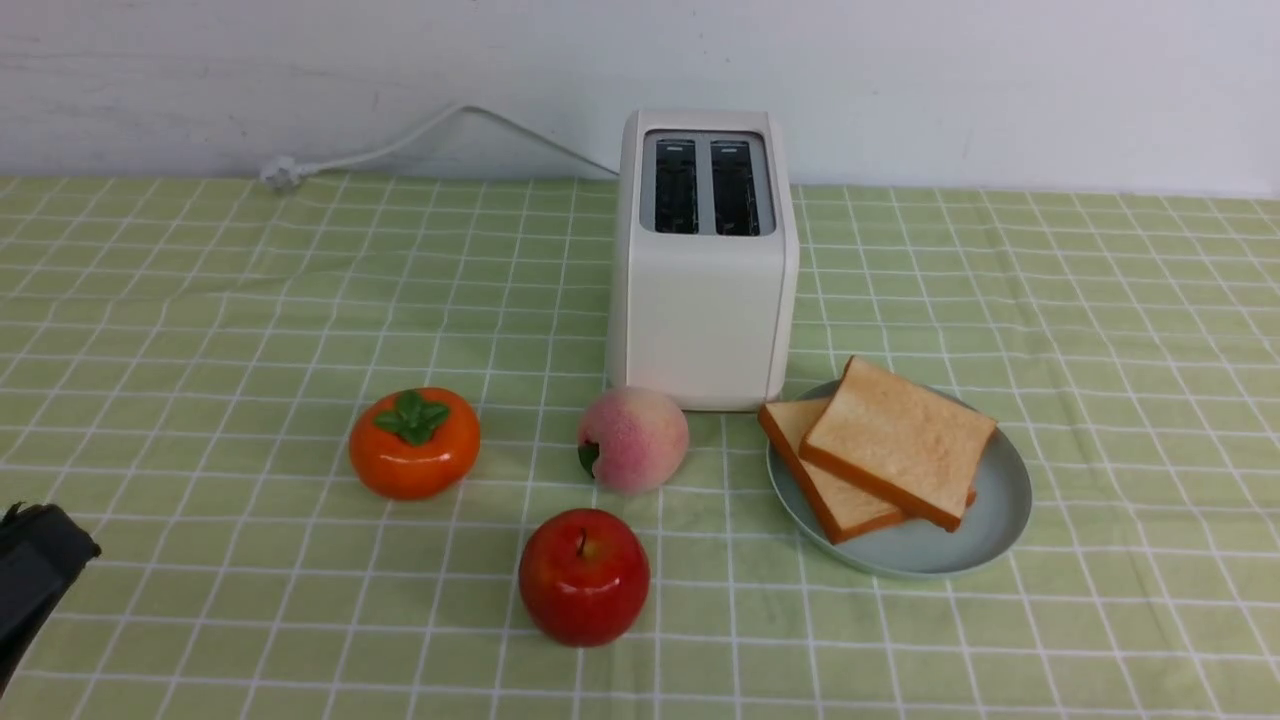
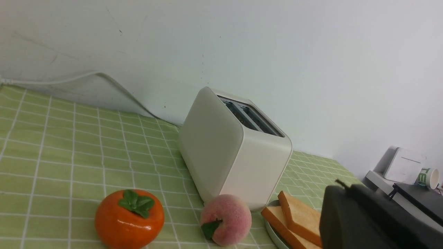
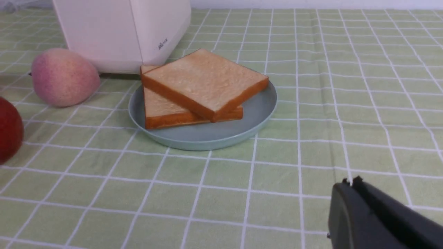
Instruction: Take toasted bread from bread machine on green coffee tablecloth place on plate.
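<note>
Two slices of toasted bread [image 1: 895, 435] [image 3: 204, 81] [image 2: 297, 216] lie stacked askew on the pale blue-green plate [image 1: 985, 530] [image 3: 214, 138], just right of the white bread machine [image 1: 705, 290] [image 2: 225, 152] [image 3: 121, 31]. Both toaster slots look dark and hold nothing. The green coffee tablecloth [image 1: 200, 330] [image 3: 346, 103] covers the table. My left gripper [image 1: 30, 570] [image 2: 341, 188] is shut and holds nothing, raised high at the front left edge. My right gripper [image 3: 349, 183] is shut and holds nothing, hovering over bare cloth in front of the plate; the front view does not show it.
An orange persimmon [image 1: 414, 442] [image 2: 128, 218], a pink peach [image 1: 632, 438] [image 3: 64, 76] [image 2: 226, 219] and a red apple [image 1: 584, 576] [image 3: 8, 129] sit in front of the toaster. The toaster's white cord [image 1: 400, 145] runs along the back wall. A paper cup [image 2: 428, 177] stands beyond the table's right side.
</note>
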